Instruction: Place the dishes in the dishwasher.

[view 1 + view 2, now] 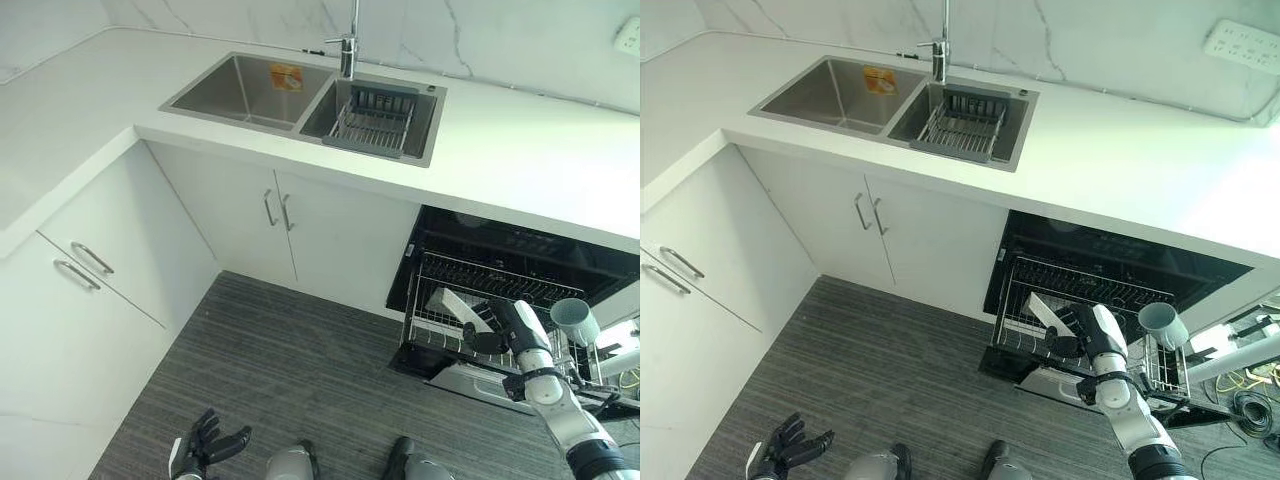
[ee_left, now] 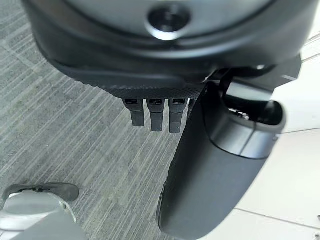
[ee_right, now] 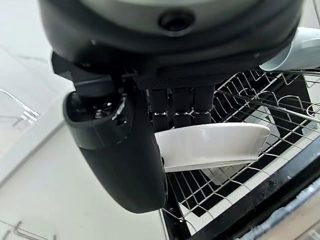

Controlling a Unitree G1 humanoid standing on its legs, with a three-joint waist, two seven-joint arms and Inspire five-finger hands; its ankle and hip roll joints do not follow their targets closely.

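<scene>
My right hand (image 1: 508, 330) is shut on a white dish (image 1: 456, 305), which it holds tilted just above the pulled-out wire rack (image 1: 440, 275) of the open dishwasher (image 1: 520, 250). In the right wrist view the dish (image 3: 210, 145) lies pinched between the fingers (image 3: 182, 107) and the thumb (image 3: 125, 160), with the rack's wires (image 3: 260, 107) right behind it. A pale blue cup (image 1: 575, 320) stands at the rack's right end. My left hand (image 1: 205, 447) hangs low over the floor, open and holding nothing, its fingers (image 2: 156, 114) straight.
A double sink (image 1: 240, 90) with a wire drainer (image 1: 375, 122) and a tap (image 1: 350, 45) is set in the white counter (image 1: 520, 150) at the back. White cupboards (image 1: 290, 225) stand to the left of the dishwasher. Grey striped floor (image 1: 290, 370) lies before them.
</scene>
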